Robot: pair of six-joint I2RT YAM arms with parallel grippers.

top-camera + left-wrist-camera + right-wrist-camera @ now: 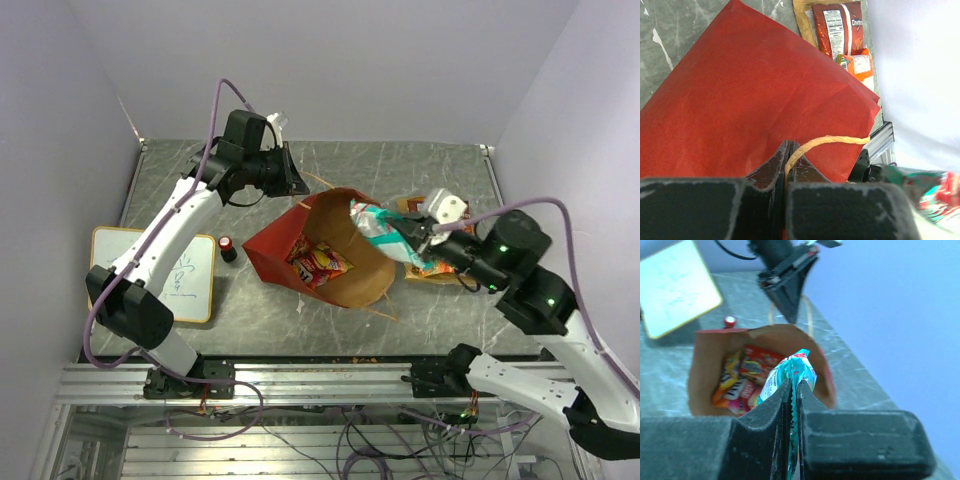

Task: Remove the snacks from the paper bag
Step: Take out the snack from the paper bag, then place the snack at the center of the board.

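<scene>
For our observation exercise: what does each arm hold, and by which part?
Left gripper: fingers shut on the cord handle of the paper bag. Right gripper: fingers shut on one end of the teal packet.

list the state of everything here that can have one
paper bag, on its side, mouth open, snacks inside
teal packet, pinched, fully out of the mouth
cord handle, clamped
red chip bag, out, flat on table
left jaws, shut on cord handle
right jaws, shut on teal packet
small cylinder, upright

Left hand (788, 152) clamped; right hand (794, 387) clamped.
</scene>
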